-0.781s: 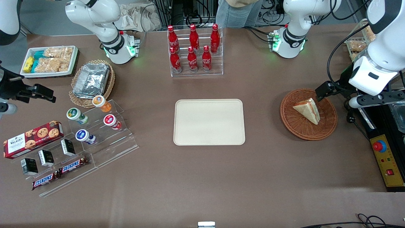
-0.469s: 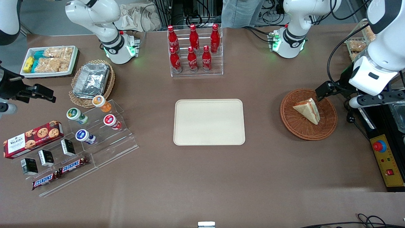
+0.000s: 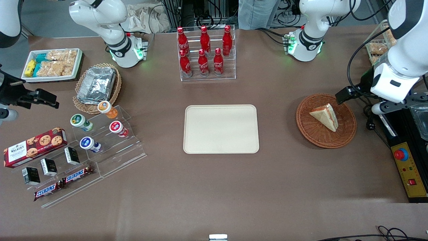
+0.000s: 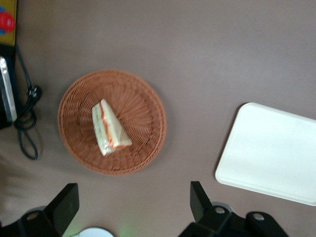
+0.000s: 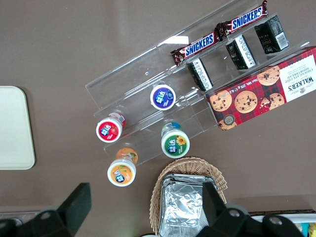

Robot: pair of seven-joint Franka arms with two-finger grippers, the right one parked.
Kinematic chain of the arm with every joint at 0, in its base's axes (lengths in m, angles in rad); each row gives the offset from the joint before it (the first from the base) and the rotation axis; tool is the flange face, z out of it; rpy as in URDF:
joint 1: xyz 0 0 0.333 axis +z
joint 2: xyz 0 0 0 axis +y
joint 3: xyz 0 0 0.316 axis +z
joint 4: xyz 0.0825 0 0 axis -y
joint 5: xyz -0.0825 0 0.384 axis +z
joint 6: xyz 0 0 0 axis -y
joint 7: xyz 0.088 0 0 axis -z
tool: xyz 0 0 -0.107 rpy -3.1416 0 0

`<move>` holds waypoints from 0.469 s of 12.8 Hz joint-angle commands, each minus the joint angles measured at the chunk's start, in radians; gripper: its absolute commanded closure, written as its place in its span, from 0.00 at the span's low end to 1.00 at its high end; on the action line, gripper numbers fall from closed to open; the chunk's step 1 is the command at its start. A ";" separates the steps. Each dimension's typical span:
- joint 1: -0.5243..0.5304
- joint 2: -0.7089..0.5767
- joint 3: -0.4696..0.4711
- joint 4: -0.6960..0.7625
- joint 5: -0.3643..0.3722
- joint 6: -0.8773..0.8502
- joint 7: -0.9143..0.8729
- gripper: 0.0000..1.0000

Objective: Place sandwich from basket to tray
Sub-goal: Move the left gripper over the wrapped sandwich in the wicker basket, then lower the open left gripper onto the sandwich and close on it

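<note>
The sandwich (image 3: 325,116) lies flat in the basket (image 3: 314,134), a little toward 1 o'clock of the basket's centre in the front view, its filling edge facing the working arm's end of the table. The tray (image 3: 221,129) sits well apart from the basket, at about 9 o'clock from it, and is bare.

The gripper (image 4: 133,205) hangs high above the table beside the basket, its 2 fingers (image 4: 199,200) spread wide and holding nothing.

Risks, as I judge them: the wedge is soft and tapered, so a pinch near the thin point could squash the bread or let it slide out. Closing across the wrong axis could push the filling out. A descent that is off-centre could catch the woven rim and drag the light basket along.

Against the front view 0.8 s ago, the working arm's wrist has shifted slightly toward 1 o'clock. Sandwich, basket and tray lie as they did.
</note>
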 commanded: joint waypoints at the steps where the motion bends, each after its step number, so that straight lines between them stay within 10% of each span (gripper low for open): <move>1: 0.028 -0.152 -0.007 -0.202 0.020 0.047 -0.026 0.00; 6: 0.028 -0.257 -0.007 -0.466 0.023 0.250 -0.213 0.00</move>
